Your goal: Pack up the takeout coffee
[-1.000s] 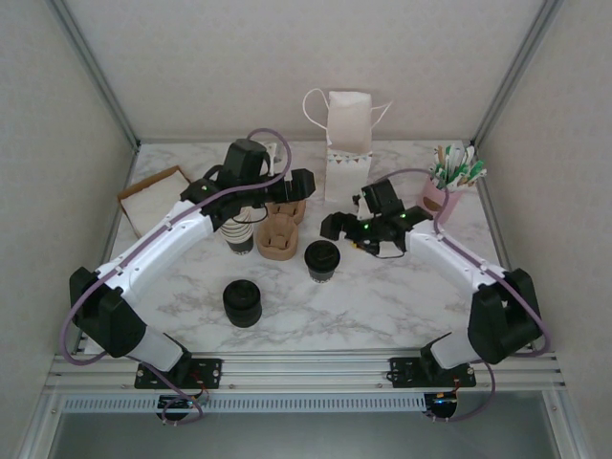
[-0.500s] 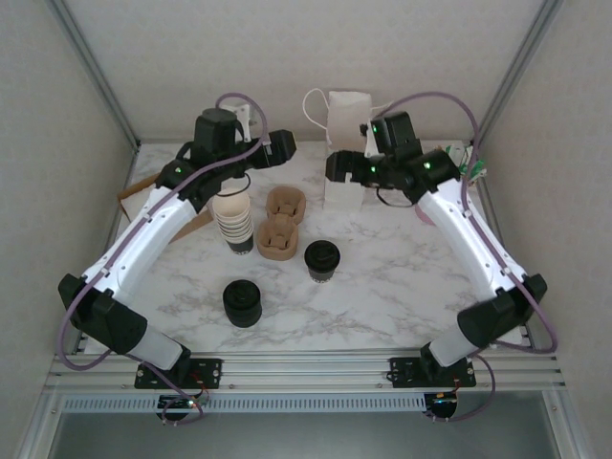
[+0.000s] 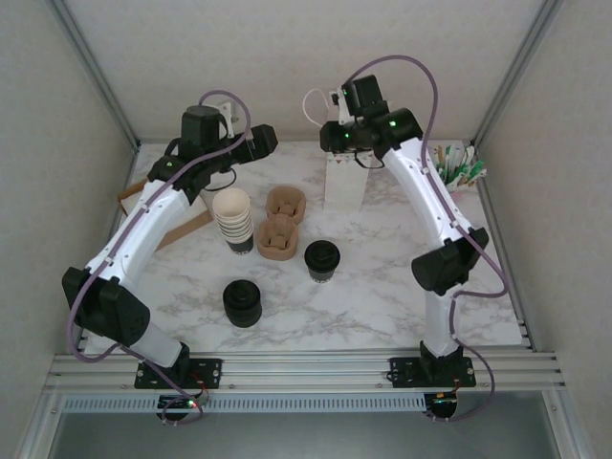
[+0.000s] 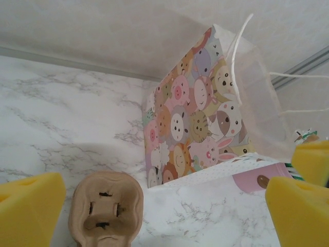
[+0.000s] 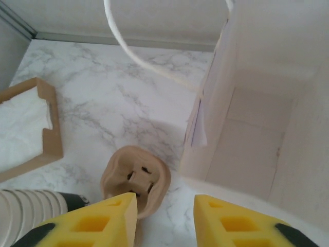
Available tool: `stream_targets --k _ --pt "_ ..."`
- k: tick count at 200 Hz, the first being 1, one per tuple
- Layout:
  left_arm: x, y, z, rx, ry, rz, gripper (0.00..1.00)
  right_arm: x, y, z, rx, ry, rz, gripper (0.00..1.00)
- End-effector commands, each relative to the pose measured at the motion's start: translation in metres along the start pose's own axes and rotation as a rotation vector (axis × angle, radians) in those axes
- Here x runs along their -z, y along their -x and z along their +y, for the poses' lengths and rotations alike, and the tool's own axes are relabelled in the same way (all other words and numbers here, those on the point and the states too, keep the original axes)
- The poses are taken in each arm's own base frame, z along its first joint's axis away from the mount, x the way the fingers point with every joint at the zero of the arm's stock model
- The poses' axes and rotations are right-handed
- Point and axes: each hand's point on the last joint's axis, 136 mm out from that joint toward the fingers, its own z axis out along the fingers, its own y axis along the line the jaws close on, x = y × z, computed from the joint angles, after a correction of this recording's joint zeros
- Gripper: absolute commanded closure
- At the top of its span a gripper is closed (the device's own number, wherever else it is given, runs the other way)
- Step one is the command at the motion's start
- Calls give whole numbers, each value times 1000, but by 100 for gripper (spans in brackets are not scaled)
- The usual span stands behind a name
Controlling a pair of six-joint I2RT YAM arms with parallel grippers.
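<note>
Top external — takeout coffee (image 3: 322, 259) upright, lidded

My left arm (image 3: 153, 215) stretched far and high, left gripper (image 4: 162, 211) jaws spread wide. My right arm (image 3: 430, 206) raised tall, right gripper (image 5: 164, 221) tipped downward, jaws partly apart.

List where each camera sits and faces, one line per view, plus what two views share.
Top external: above and behind the bases, looking down on the table; both arms, left gripper, right gripper.
Left wrist: on the left arm, facing the printed side of the paper bag; yellow fingertips in the bottom corners.
Right wrist: above the bag, looking down into its open top; yellow fingertips at the bottom.
Both wrist views share the bag and the cup carrier beside it.
</note>
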Motion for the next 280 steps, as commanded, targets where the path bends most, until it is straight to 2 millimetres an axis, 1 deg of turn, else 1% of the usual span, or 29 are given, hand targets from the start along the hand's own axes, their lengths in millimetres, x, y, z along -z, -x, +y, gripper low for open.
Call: stream_targets --k 1,33,68,116,130,168,213,222,232,240,253,280 --pt "-5 -3 0 13 -26 7 0 -7 6 -6 58 -68 -1 69" --pt "-7 -7 3 13 -26 15 0 -23 12 -11 81 -112 -12 71" --pt "-9 -10 3 19 -31 22 0 -35 9 -15 88 -133 2 72" --pt "-10 -13 4 20 -35 31 0 -48 5 -15 98 -129 21 78" --pt "-10 -14 5 22 -36 31 0 -51 5 -14 97 -126 24 82" --pt "-7 -17 6 28 -35 34 0 -57 2 -16 102 -135 35 85" --pt "-7 -21 7 30 -34 45 0 -48 2 -21 117 -168 38 92" --pt "-6 -22 7 31 -33 48 0 -47 2 -22 120 -171 38 90" --pt "-5 -23 8 31 -31 49 0 -46 2 -22 120 -170 39 80" --pt "-5 -24 8 31 -30 47 0 -46 1 -21 124 -165 41 76" --pt "-5 -25 9 33 -28 51 0 -48 0 -21 124 -164 45 73" --pt "-7 -27 11 33 -27 54 0 -57 -3 -22 128 -161 57 73"
